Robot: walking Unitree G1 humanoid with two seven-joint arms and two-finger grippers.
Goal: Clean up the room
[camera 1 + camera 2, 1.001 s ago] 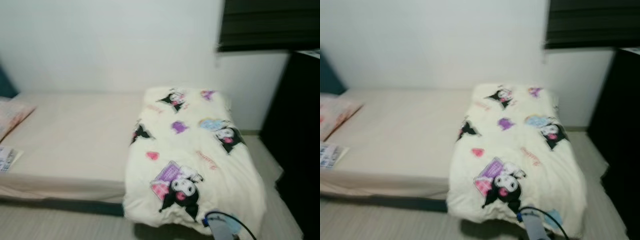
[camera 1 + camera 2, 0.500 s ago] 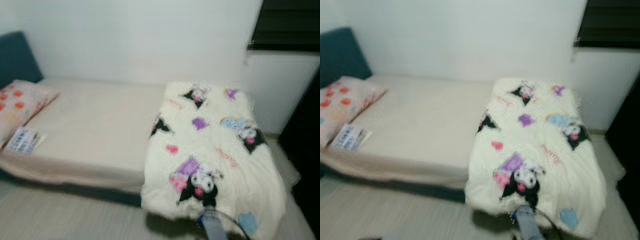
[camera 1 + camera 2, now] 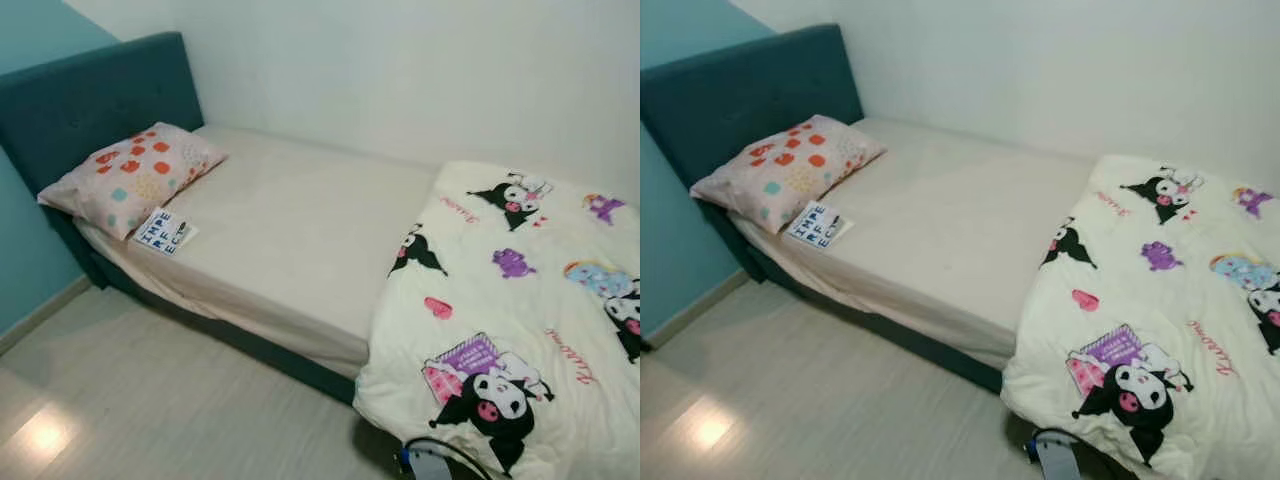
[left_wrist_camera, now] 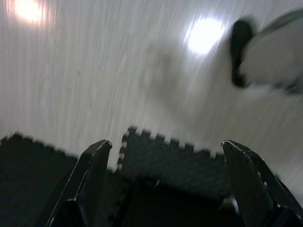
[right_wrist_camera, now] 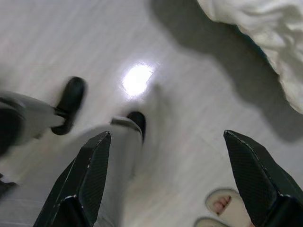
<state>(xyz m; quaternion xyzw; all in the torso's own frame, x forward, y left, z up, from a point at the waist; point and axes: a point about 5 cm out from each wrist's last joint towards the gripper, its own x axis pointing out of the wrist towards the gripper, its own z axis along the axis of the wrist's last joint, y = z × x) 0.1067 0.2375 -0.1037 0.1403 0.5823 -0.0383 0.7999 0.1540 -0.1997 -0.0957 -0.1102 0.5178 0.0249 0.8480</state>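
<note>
Bed (image 3: 290, 250) with teal headboard is set against the wall on pale wood-look floor (image 3: 150, 400). A spotted pillow (image 3: 135, 175) is laid at the head end, a small lettered booklet (image 3: 163, 231) just beside it near the mattress edge. A cartoon-print blanket (image 3: 520, 320) is spread over the foot end, draped over the side.

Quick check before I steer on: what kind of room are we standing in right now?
A bedroom, most likely. A single bed with a teal headboard stands along the white wall, with a spotted pillow at its head and a cartoon-print blanket spread over its foot end. The floor is pale wood.
</note>
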